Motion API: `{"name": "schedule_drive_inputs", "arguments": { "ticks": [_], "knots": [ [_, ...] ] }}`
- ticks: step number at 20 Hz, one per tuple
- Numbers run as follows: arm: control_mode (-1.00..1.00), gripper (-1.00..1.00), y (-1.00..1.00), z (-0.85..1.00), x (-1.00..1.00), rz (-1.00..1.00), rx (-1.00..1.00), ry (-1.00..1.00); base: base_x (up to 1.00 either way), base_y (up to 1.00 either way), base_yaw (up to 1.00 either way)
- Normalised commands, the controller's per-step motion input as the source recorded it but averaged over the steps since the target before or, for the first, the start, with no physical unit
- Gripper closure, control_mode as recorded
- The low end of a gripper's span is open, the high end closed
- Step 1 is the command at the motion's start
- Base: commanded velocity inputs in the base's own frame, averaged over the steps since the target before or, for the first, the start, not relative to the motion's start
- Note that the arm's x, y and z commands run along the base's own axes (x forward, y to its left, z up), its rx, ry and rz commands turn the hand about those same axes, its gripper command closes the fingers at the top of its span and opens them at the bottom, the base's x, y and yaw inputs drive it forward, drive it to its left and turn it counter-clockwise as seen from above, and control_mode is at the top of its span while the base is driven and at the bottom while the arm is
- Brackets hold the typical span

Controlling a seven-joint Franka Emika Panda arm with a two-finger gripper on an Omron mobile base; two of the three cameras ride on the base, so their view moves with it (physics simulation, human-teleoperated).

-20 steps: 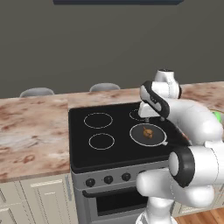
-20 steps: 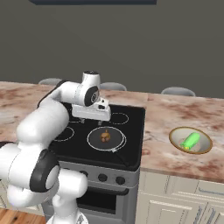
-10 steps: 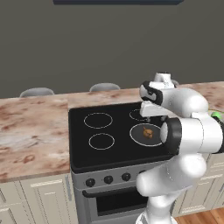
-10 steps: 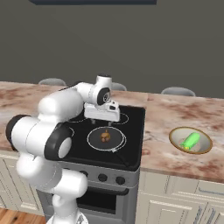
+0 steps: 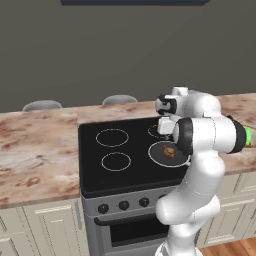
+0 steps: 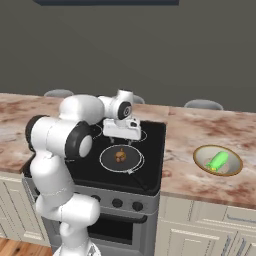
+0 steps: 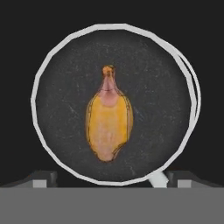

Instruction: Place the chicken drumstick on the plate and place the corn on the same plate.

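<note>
– One golden-brown lumpy chicken drumstick (image 7: 108, 124) lies in the middle of a round dark frying pan with a pale rim (image 7: 52, 65), on the black stovetop (image 5: 107, 177) toward its front right corner.

– Where is the robot's gripper (image 6: 121, 139)?

– Above the pan, pointing down at the meat, apart from it. Its dark fingertips (image 7: 43, 177) stand spread wide, holding nothing.

– And the corn?

– A bright green cob of corn (image 6: 217, 161) rests in a tan-rimmed cream bowl (image 6: 201, 154) on the marbled brown counter (image 6: 200, 130), right of the stove.
</note>
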Motion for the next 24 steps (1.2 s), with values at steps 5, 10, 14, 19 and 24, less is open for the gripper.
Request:
{"name": "schedule_drive_inputs", "arguments": {
  "ticks": [5, 10, 14, 19, 24],
  "knots": [
    [-1.0, -1.0, 0.0, -0.33, 0.27, 0.0, 0.0, 0.11, 0.0, 0.0, 0.0],
    [-1.0, -1.0, 0.0, -0.21, 0.07, 0.0, 0.0, 0.11, 0.0, 0.0, 0.0],
    [-1.0, -1.0, 0.0, -0.2, 0.0, 0.0, 0.0, 0.1, 0.0, 0.0, 0.0],
    [-1.0, -1.0, 0.0, -0.28, -0.09, 0.0, 0.0, 0.07, 0.0, 0.0, 0.0],
    [-1.0, -1.0, 0.0, -0.23, -0.13, 0.0, 0.0, 0.01, 0.0, 0.0, 0.0]
  ]
}}
